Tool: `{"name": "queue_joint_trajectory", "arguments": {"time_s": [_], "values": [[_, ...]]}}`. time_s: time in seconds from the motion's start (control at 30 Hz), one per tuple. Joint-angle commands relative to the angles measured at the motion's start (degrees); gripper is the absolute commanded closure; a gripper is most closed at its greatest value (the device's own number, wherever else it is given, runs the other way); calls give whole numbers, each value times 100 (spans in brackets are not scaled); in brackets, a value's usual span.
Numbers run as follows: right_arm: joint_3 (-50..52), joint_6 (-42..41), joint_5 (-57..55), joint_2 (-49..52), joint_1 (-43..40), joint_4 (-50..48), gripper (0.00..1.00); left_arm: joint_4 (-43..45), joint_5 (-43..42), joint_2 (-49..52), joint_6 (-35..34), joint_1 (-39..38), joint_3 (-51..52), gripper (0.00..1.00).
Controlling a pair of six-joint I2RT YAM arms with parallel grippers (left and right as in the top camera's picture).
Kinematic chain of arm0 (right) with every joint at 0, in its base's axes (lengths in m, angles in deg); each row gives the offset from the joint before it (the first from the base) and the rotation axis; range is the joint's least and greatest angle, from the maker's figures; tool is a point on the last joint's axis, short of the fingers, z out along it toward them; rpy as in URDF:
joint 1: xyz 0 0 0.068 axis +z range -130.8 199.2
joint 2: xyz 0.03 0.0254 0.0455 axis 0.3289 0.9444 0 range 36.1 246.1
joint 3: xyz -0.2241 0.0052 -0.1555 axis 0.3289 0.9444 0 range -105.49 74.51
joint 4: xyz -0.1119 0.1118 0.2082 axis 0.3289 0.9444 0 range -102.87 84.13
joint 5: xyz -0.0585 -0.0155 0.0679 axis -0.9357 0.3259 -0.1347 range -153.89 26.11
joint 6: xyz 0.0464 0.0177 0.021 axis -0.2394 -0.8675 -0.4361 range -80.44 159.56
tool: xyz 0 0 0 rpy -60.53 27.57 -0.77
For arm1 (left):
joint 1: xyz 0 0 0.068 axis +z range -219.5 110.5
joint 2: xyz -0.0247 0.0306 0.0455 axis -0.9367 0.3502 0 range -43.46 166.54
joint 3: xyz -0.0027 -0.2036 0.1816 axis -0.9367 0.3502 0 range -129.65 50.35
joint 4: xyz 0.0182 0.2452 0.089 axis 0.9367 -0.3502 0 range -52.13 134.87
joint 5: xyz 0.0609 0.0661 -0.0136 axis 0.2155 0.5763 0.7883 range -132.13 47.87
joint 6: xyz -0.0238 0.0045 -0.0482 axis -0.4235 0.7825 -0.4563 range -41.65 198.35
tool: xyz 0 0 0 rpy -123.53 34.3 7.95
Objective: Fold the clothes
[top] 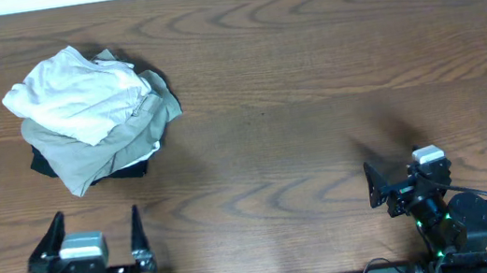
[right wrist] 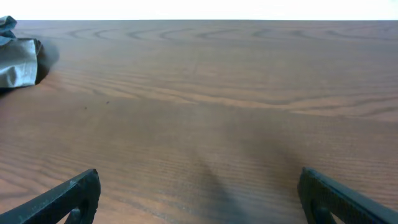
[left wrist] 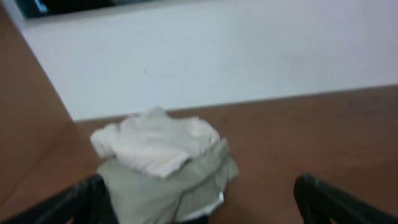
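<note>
Clothes (top: pixel 93 116) are one bunched heap in the upper left of the overhead frame, nothing folded. Cream-white garment (top: pixel 76 94) is crumpled on top. Khaki-tan garment (top: pixel 126 138) is under it, spilling out toward the lower right of the heap. A dark patch (top: pixel 43 164) shows at the heap's lower left edge and again at the bottom edge; possibly a third item, too little of it shows to tell.

Left gripper (top: pixel 94 220) is at the bottom left of the overhead frame, directly below the heap, with its jaws wide apart. It holds nothing and sits clear of the fabric. The left wrist view is blurry but has the heap left of centre, by the left finger.

Right gripper (right wrist: pixel 199 180) is at the bottom right of the overhead frame, well apart from the clothes, jaws spread and empty over bare wooden table (top: pixel 310 71). In its wrist view only a corner of khaki shows at the upper left edge.
</note>
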Motion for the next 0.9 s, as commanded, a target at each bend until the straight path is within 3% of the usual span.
{"name": "queue_joint_trajectory", "arguments": {"time_s": [0.0,0.33,0.47,0.67,0.87], "values": [[24,63,-13,-20,15,-7,1,627,-120,-348,46,26,916,2],[24,63,-13,-20,15,-7,1,4188,-264,-688,42,26,3543,2],[24,63,-13,-20,15,-7,1,5217,-398,-787,26,20,4207,2],[24,63,-13,-20,15,-7,1,5639,-411,-787,26,15,4581,2],[24,63,-13,-20,15,-7,1,5362,-409,-787,28,-87,4769,2]]}}
